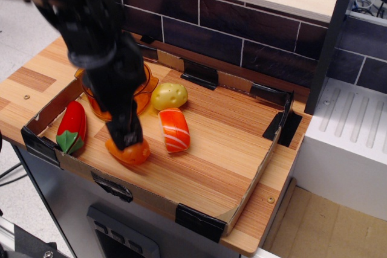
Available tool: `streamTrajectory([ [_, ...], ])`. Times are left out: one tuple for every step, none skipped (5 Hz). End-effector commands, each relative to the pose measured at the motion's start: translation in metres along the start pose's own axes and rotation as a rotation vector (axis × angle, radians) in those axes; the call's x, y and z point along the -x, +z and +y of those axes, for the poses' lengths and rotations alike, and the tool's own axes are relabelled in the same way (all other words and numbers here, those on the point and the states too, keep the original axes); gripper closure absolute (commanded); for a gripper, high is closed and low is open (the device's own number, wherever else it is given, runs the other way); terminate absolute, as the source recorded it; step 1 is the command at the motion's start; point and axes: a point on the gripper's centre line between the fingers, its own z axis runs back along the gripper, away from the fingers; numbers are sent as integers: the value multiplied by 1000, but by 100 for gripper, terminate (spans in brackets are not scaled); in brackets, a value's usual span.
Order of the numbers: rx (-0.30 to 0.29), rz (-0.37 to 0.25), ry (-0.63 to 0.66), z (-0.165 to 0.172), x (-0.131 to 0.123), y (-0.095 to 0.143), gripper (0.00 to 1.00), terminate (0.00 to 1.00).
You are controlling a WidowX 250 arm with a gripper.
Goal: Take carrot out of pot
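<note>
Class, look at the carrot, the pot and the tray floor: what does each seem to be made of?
Carrot: probably plastic, smooth and evenly orange with a slight sheen.
Pot: likely translucent amber plastic, since light glows through its wall.
Tray floor: wood or a wood-look laminate, with striped grain and a matte finish.

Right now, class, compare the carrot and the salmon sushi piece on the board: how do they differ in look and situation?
The carrot is plain orange; the sushi piece is orange with white stripes. The carrot sits right under the gripper, partly hidden by it; the sushi piece lies in the open, nothing over it. The carrot lies nearer the tray's front edge. Both rest on the wooden board, outside the pot.
</note>
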Motion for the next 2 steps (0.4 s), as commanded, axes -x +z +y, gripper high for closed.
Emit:
streamTrajectory([
  [-10, -40, 58, 28, -18, 57, 0, 0],
  [-10, -40, 58, 28, -18, 57, 0, 100],
])
